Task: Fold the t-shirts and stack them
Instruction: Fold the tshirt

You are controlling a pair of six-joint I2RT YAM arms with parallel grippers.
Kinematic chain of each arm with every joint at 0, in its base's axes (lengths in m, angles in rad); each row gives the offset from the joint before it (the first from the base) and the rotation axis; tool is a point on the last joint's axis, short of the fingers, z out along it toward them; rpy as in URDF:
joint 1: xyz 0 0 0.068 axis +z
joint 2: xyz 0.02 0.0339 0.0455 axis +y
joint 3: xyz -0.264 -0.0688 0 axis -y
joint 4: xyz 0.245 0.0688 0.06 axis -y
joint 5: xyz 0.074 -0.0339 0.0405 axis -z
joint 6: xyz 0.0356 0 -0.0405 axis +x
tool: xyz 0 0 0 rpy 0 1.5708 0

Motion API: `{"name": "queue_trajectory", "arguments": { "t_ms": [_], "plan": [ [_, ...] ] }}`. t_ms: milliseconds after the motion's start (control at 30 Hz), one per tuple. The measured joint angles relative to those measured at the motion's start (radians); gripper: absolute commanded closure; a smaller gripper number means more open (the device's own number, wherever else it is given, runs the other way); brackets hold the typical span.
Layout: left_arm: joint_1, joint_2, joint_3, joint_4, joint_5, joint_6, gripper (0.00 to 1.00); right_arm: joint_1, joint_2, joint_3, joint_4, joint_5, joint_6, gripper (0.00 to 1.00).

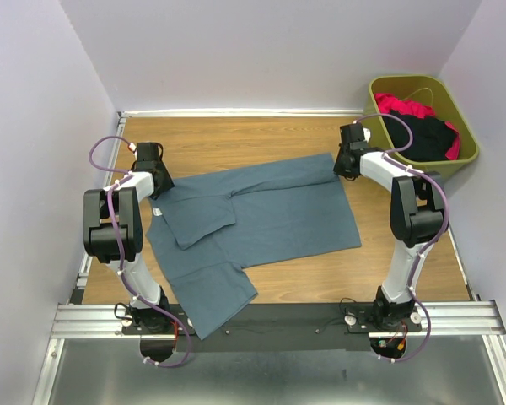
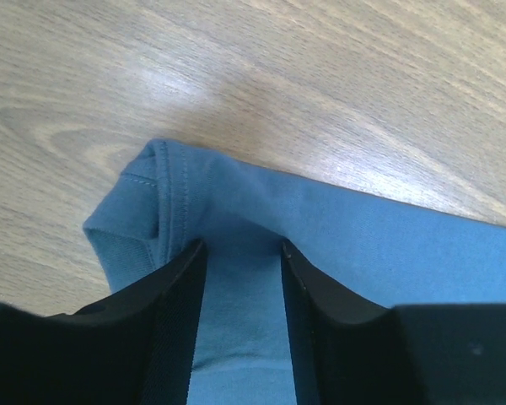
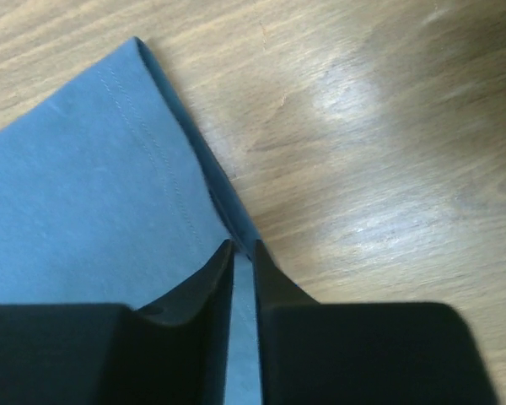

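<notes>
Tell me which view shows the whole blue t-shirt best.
Top external: the blue t-shirt lies spread across the table, whole outline visible. Left wrist shows only a bunched stitched edge; right wrist only a hemmed corner.

Wooden table (image 1: 261, 143), light grain. Slate-blue t-shirt (image 1: 278, 211) lies spread flat on it, one sleeve folded over the body, its near sleeve overlapping the table's near edge. Olive-green bin (image 1: 409, 78) sits past the shirt's far-right corner; whether it rests on the table is unclear.
</notes>
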Motion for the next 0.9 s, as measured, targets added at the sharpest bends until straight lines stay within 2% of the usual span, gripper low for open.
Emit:
{"name": "queue_trajectory", "arguments": {
  "t_ms": [67,200,367,567,700,900],
  "plan": [
    [0.0,-0.002,0.0,0.001,0.007,0.001,0.42,0.0,0.0,0.003,-0.011,-0.004,-0.003,0.64],
    [0.0,-0.015,0.0,-0.008,0.023,0.005,0.35,0.006,-0.003,0.026,-0.036,-0.019,-0.011,0.6],
    [-0.007,-0.078,-0.001,-0.029,0.029,0.001,0.35,0.071,-0.018,0.068,-0.042,-0.058,-0.018,0.6],
    [-0.026,-0.229,-0.023,-0.053,0.041,-0.013,0.37,0.219,-0.017,0.134,-0.043,-0.16,-0.035,0.6],
    [-0.1,-0.311,-0.06,-0.066,0.048,-0.016,0.41,0.312,0.01,0.186,-0.033,-0.229,-0.059,0.6],
    [-0.318,-0.327,-0.11,-0.076,0.093,-0.015,0.44,0.38,0.106,0.263,-0.027,-0.284,-0.077,0.6]
  ]
}}
